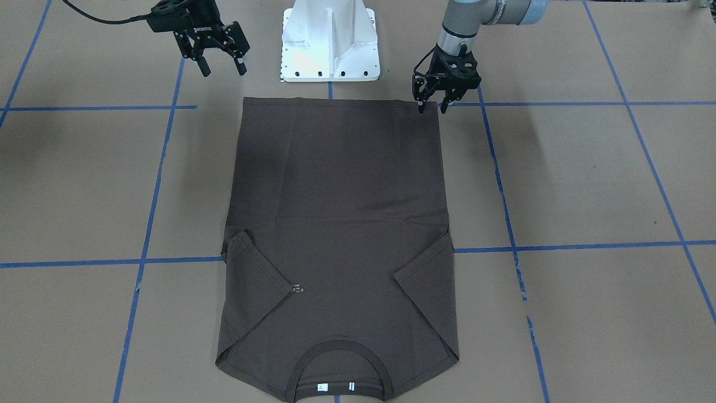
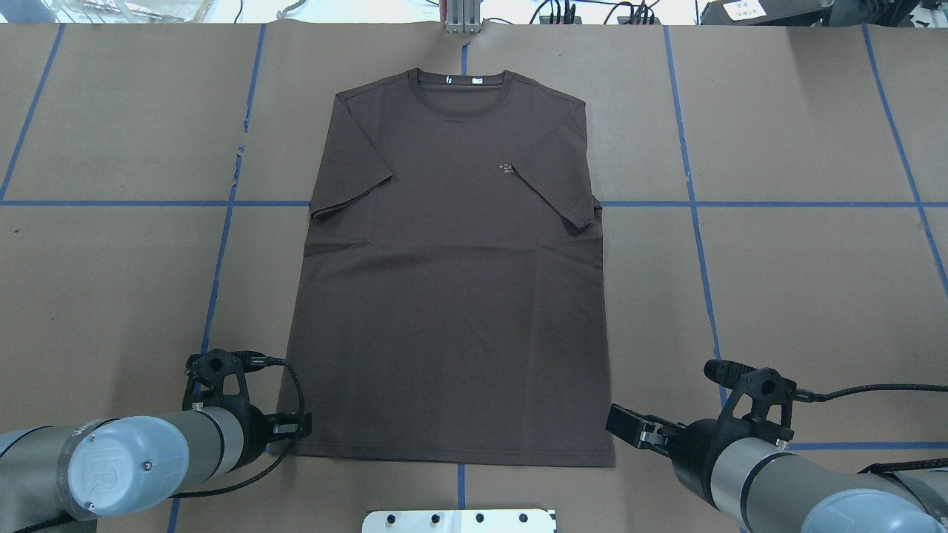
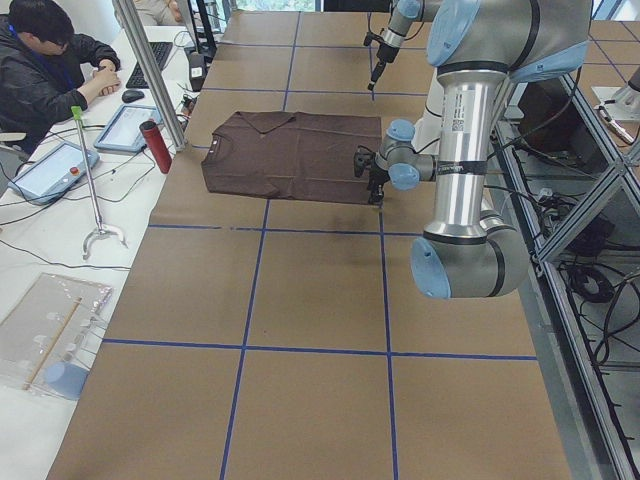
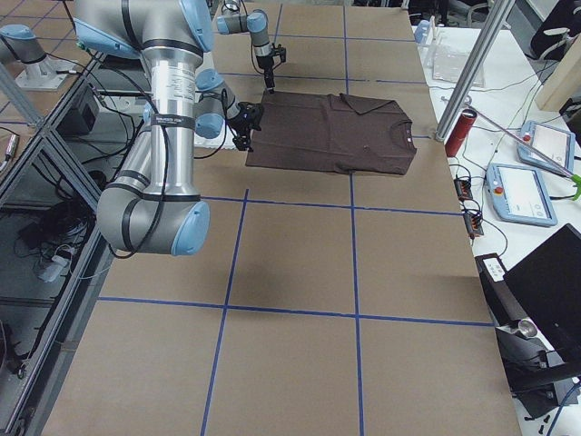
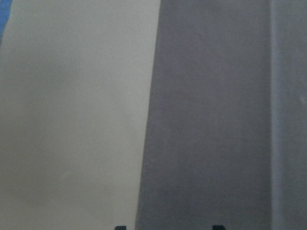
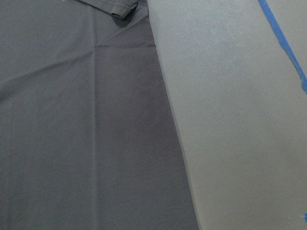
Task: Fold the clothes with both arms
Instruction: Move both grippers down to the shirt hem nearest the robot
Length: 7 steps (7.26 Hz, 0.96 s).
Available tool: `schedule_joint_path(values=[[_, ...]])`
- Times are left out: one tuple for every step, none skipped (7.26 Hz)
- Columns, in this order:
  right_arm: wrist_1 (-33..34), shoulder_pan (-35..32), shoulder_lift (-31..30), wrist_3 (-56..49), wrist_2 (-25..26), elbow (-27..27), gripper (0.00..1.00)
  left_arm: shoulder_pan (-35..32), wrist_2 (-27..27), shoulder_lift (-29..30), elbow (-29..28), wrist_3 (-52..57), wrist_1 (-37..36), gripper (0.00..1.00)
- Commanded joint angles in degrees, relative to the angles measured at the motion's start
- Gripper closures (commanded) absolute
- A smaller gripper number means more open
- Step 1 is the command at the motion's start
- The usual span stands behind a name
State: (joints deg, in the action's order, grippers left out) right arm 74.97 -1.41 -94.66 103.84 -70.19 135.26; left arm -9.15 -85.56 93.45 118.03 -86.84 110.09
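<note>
**While both tools hover at the hem, a brown T-shirt lies spread on the tabletop**

Closest to the robot, just beyond its white pedestal base (image 1: 330, 39), the straight hem of a dark brown short-sleeved T-shirt (image 2: 452, 296) runs across the tabletop (image 2: 778, 296). The tabletop is covered in brown paper crossed by blue tape lines (image 2: 740, 203).

The left tool (image 1: 432, 107) points straight down at the hem corner on the robot's left. Its two black fingers are spread apart and grip nothing. The left wrist view shows one fingertip over the fabric and the other over bare paper, with the shirt's side edge running between them. Whether the tips touch the cloth cannot be told. The right tool (image 1: 224, 70) hangs tilted above the paper near the opposite hem corner, apart from the cloth. Its fingers are likewise spread and empty.

Farther from the robot, the body of the shirt lies flat with its front facing up. It is mostly smooth, with a few faint creases, one of them running across the width just below the sleeves. Beyond that, both sleeves (image 2: 352, 170) are folded inward and lie diagonally over the chest. Small pale lettering (image 2: 506, 169) sits on the chest on the robot's right, partly covered by that sleeve's edge.

Farthest away is the ribbed round collar (image 1: 341, 343), with two small white neck tags (image 1: 321, 386) inside the back of the neck.
</note>
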Motion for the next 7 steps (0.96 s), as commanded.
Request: schedule_joint_path(values=[[0.00,0.01,0.00,-0.04,0.32,0.00,0.02,0.80,0.04,-0.02,0.01,-0.26,-0.22,0.39],[0.00,0.01,0.00,0.05,0.32,0.00,0.02,0.80,0.04,-0.81,0.01,-0.26,-0.23,0.39],[0.00,0.18,0.00,0.05,0.32,0.00,0.02,0.80,0.04,-1.07,0.01,-0.26,-0.23,0.39],[0.00,0.18,0.00,0.05,0.32,-0.09,0.02,0.97,-0.05,-1.08,-0.17,-0.26,-0.23,0.39],[0.09,0.18,0.00,0.05,0.49,-0.09,0.02,1.50,-0.49,-1.08,-0.08,-0.26,-0.23,0.39],[0.09,0.18,0.00,-0.04,0.67,-0.09,0.02,1.68,-0.49,-1.08,-0.08,-0.35,-0.23,0.41],[0.09,0.18,0.00,-0.04,0.76,-0.09,0.02,1.68,-0.75,-1.08,-0.08,-0.26,-0.23,0.43]])
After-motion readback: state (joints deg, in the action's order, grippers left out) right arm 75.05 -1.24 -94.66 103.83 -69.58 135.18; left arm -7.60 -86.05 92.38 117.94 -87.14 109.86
